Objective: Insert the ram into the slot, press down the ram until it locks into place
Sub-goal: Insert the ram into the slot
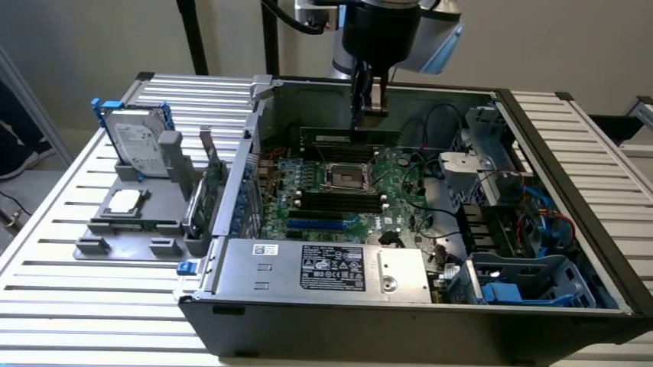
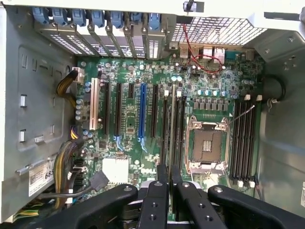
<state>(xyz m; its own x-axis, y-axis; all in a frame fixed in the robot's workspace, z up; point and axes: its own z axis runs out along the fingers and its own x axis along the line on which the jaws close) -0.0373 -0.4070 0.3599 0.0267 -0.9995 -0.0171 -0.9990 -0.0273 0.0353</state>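
**Ram held above the slot, and the press could go crooked**

The end effector (image 1: 369,107), fingers (image 2: 159,200) drawn together, held the ram (image 1: 347,138) by its top edge; it hung on edge above the slot (image 2: 171,138) behind the CPU socket (image 1: 344,177). The danger, I'd say: a push landing off-centre could latch one end only, or those narrow tips could slide off the thin edge onto the motherboard (image 1: 388,206)

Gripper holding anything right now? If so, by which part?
Yes, the ram, by its top edge. The gripper holds the ram, which is still above the slot beside the CPU socket.
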